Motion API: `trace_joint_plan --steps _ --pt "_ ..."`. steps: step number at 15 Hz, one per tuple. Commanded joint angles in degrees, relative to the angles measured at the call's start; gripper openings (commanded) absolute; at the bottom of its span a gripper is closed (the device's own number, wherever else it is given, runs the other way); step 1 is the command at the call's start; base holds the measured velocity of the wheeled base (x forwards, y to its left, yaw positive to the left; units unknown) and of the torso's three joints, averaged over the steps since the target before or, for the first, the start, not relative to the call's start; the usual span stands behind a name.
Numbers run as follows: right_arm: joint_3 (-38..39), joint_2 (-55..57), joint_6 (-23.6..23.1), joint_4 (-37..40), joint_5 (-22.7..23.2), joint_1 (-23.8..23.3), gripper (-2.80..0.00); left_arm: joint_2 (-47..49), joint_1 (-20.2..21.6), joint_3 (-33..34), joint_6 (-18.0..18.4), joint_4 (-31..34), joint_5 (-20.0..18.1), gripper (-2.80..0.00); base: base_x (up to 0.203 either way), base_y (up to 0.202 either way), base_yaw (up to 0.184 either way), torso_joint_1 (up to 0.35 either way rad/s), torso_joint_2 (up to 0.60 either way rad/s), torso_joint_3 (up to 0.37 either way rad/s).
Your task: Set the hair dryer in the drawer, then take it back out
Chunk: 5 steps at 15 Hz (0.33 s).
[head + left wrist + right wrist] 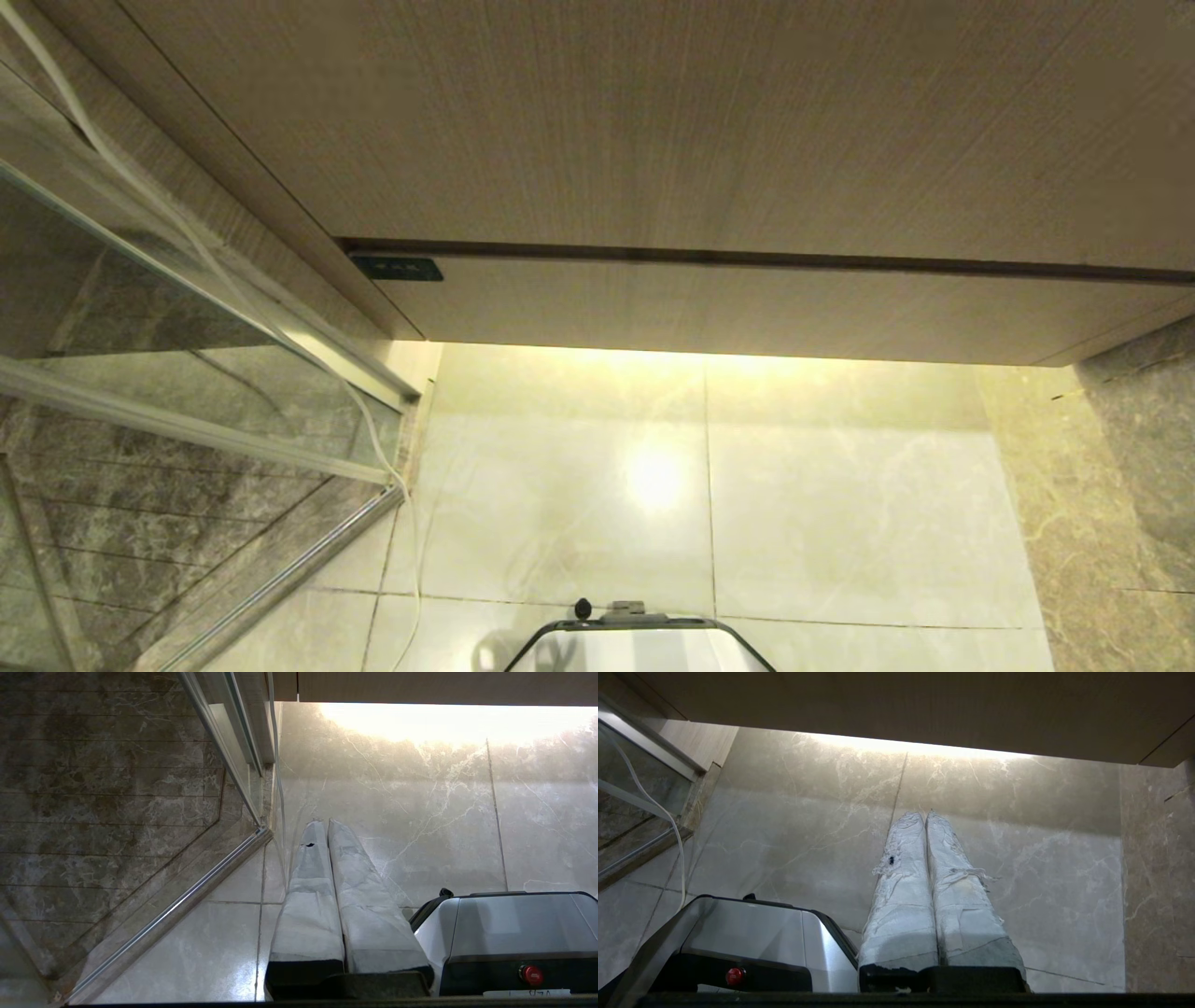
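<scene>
Both grippers were closed and empty: left gripper (325, 822) and right gripper (924, 813) hung parked over the floor tiles (840, 504) beside the robot base (639, 644). Drawer (747, 303) sat shut, black label (397, 269) at its left front corner. Hair dryer not visible.

both arms parked low, out of the head view. left gripper (325, 823) pointing down, wrapped fingers (310, 891) pressed together. right gripper (924, 814) likewise pointing down, fingers (903, 896) closed, holding nothing.
</scene>
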Motion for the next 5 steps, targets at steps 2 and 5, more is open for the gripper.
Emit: trace_joint_plan --steps 2,5 --pt "2.29 -2.13 -0.26 0.04 0.15 0.01 -2.8 0.0 -0.04 0.09 -0.01 0.01 0.03 -2.8 0.0 0.0 0.0 0.0 0.0 0.0" --pt "2.29 -2.13 0.06 0.04 -0.02 0.01 -2.8 0.0 0.01 0.04 -0.01 0.01 0.07 -2.8 0.0 0.0 0.0 0.0 0.0 0.0"
